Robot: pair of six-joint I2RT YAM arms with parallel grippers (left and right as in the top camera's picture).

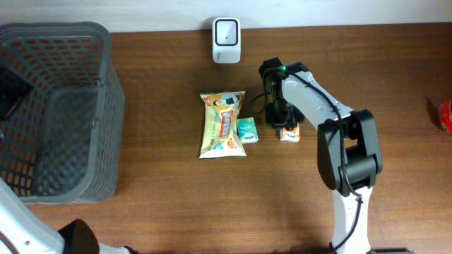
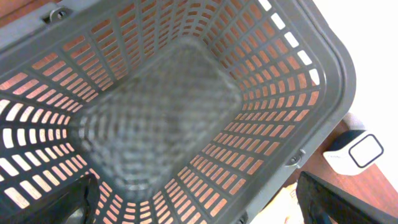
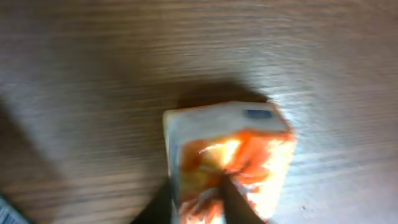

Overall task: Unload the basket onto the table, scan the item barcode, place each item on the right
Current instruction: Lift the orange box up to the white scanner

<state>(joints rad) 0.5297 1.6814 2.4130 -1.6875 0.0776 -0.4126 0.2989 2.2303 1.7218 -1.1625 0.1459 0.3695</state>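
Overhead, the right arm rises from the near edge of the table [image 1: 176, 204] and bends toward the far side. Its hand [image 1: 281, 120] points straight down onto the orange packet [image 1: 290, 134], which lies flat just right of a green pack [image 1: 246, 130] and a snack bag [image 1: 223, 123]. Seen close, the fingers [image 3: 239, 202] look clamped on one end of the packet, probably about to let go of it and leave it on the table. At far left, the left hand [image 2: 208, 208] hangs wide open over the basket [image 1: 106, 106], out of the way.
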